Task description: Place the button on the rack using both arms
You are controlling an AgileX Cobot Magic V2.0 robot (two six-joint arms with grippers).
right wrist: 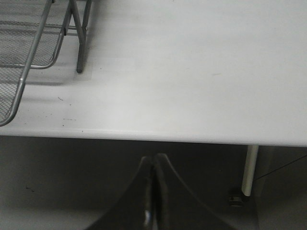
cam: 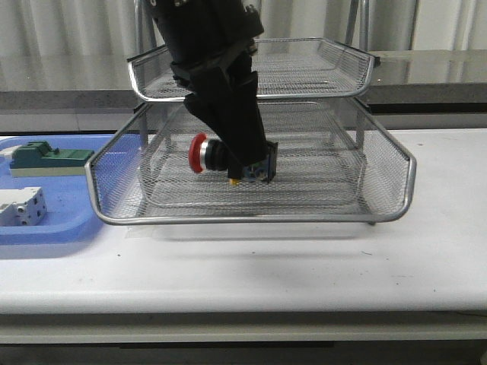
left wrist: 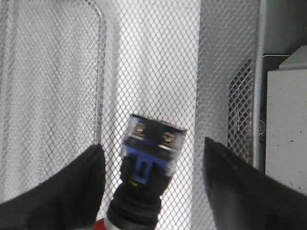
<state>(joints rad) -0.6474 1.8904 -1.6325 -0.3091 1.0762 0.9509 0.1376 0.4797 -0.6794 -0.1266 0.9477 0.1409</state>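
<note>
The button (cam: 221, 158) has a red cap pointing left, a black body and a blue rear block. It is inside the lower tier of the silver wire rack (cam: 251, 219), low over the mesh floor; I cannot tell if it rests on it. My left gripper (cam: 242, 163) reaches down into that tier over the button. In the left wrist view the button (left wrist: 151, 158) sits between the two fingers (left wrist: 72, 187) with gaps on both sides, slightly blurred; the left gripper (left wrist: 151, 143) is open. My right gripper (right wrist: 154, 160) is shut and empty, out past the table's front edge.
A flat blue tray (cam: 53, 228) at the left holds a green block (cam: 46, 156) and a white-grey block (cam: 21, 207). The rack's upper tier (cam: 319, 65) is behind the left arm. The rack's corner and leg (right wrist: 79, 43) show in the right wrist view.
</note>
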